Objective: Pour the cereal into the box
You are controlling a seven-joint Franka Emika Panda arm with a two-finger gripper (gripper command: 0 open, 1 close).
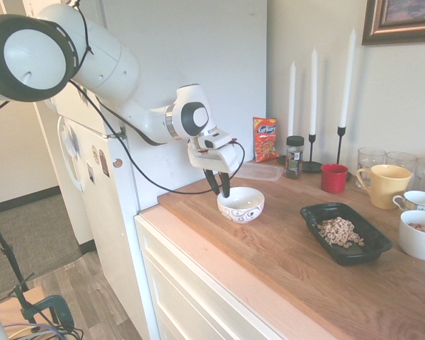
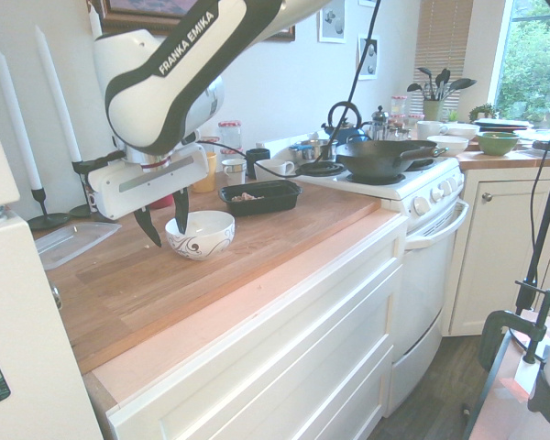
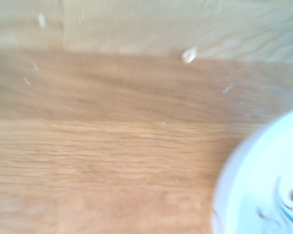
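The cereal [image 1: 338, 230] lies as a tan heap in the box [image 1: 319, 212], a shallow black tray on the wooden counter. The second exterior view shows the box [image 2: 277, 197] further back, with the cereal [image 2: 247, 195] in it. A white bowl with a dark swirl pattern [image 1: 242, 205] stands upright to the tray's left. It looks empty. My gripper [image 1: 219, 185] hangs over the bowl's left rim. Its fingers stand apart, one on each side of the rim, so my gripper [image 2: 167, 225] is open. The bowl [image 2: 202, 238] also shows as a white curve [image 3: 268, 185] in the wrist view.
Behind the tray stand a red mug [image 1: 333, 178], a yellow mug [image 1: 384, 185], glasses and three candles [image 1: 313, 85]. A snack bag [image 1: 265, 139], a jar [image 1: 294, 156] and a clear flat container [image 1: 258, 171] sit by the wall. A stove with a wok [image 2: 385, 158] adjoins the counter.
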